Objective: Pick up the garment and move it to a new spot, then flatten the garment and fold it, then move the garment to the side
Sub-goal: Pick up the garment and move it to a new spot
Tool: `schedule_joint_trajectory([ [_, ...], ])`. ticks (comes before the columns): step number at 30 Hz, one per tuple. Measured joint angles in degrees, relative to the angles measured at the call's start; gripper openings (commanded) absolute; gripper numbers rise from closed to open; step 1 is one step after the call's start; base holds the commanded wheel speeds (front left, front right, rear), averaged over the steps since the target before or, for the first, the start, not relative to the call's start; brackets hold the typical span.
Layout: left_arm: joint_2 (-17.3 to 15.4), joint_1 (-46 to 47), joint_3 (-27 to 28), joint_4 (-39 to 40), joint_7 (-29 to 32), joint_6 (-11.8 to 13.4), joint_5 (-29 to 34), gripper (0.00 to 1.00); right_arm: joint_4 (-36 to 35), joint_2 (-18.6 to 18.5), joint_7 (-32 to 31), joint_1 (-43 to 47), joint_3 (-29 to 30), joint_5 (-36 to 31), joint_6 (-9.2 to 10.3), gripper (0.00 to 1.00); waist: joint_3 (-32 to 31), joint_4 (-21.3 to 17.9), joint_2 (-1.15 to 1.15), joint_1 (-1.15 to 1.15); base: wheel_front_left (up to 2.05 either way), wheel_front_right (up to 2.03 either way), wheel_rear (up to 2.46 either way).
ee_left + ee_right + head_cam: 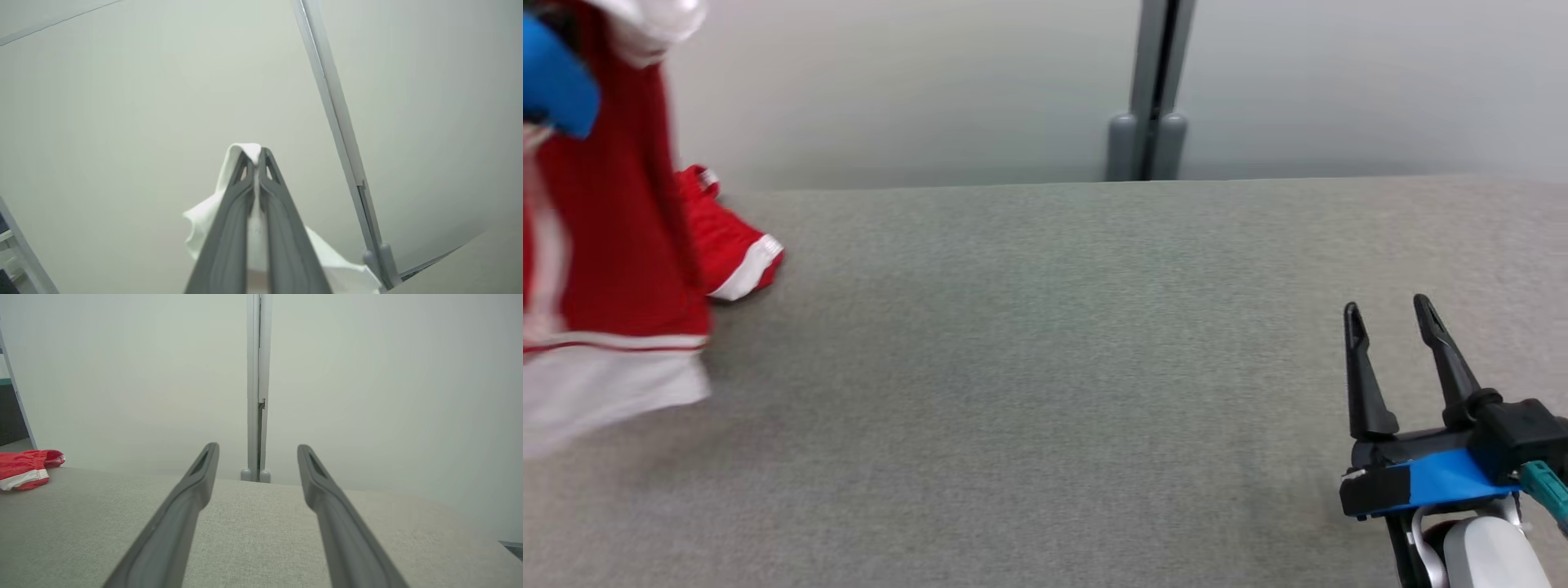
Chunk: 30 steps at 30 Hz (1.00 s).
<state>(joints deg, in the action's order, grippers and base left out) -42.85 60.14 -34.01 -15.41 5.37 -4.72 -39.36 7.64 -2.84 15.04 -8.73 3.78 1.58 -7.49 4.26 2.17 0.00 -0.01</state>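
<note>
garment [613, 245]: red and white, hangs at the tabletop's [1045, 367] left edge, with a separate red garment lying on it.
left gripper [256, 153]: fingers pressed together on the garment's white cloth.
right gripper [1388, 309]: fingers wide apart, empty, near the front right corner.

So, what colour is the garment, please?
The garment is red with white trim; best in head view.

The red and white garment [613, 245] runs off the head view's left and top edges, so its full shape cannot be told; its white hem is smeared by blur; a blue housing [556, 82] in the top left corner is cut off and blurred too; in the left wrist view the left gripper [256, 153] hides most of the garment's white fabric that it pinches, the rest dropping past the bottom edge; the right gripper [1387, 305] has its wrist cropped at the lower right corner.
</note>
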Motion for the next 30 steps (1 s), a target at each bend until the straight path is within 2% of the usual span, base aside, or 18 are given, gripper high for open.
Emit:
schedule_joint_trajectory([
  [8, 10.72, 6.47, 0.48, 6.53, -3.20, 2.47, -1.56, 0.00, -0.26, 0.01, 0.00, 0.20, 0.82, 1.56, 0.00, 1.00, -0.91, -6.06, 0.00, 0.01, 0.00, 0.00, 0.00],
  [12, 13.50, 5.84, 0.10, 6.72, -3.63, 2.91, -3.52, 0.00, -0.58, 0.01, 0.00, 0.20, 1.70, 1.54, 0.00, 1.00, -0.51, -7.44, 0.00, 0.01, 0.00, 0.00, 0.00],
  [15, 14.13, 0.40, -1.63, 6.04, -3.44, 3.26, -4.43, 0.00, -0.86, 0.01, 0.00, 0.20, 2.55, 1.41, 0.00, 1.00, 0.04, -7.68, 0.00, 0.01, 0.00, 0.00, 0.00],
  [21, 15.80, -16.51, -3.69, 1.07, -5.95, 5.32, -9.26, 0.00, -1.14, 0.01, 0.00, 0.16, 3.03, 0.99, 0.00, 1.00, 1.68, -7.96, 0.00, 0.02, 0.00, 0.00, 0.00],
  [25, 16.68, -26.45, -3.82, -6.72, -8.35, 6.27, -12.61, 0.00, -1.18, 0.01, 0.00, -0.19, 2.16, 0.94, 0.00, 1.00, 3.10, -8.14, 0.00, 0.02, 0.00, 0.00, 0.00],
  [30, 17.91, -31.31, -2.54, -17.16, -11.45, 6.57, -15.16, 0.00, -1.22, 0.02, 0.00, -0.54, 1.25, 0.93, 0.00, 1.00, 4.59, -8.14, 0.00, 0.02, 0.00, 0.00, 0.00],
])
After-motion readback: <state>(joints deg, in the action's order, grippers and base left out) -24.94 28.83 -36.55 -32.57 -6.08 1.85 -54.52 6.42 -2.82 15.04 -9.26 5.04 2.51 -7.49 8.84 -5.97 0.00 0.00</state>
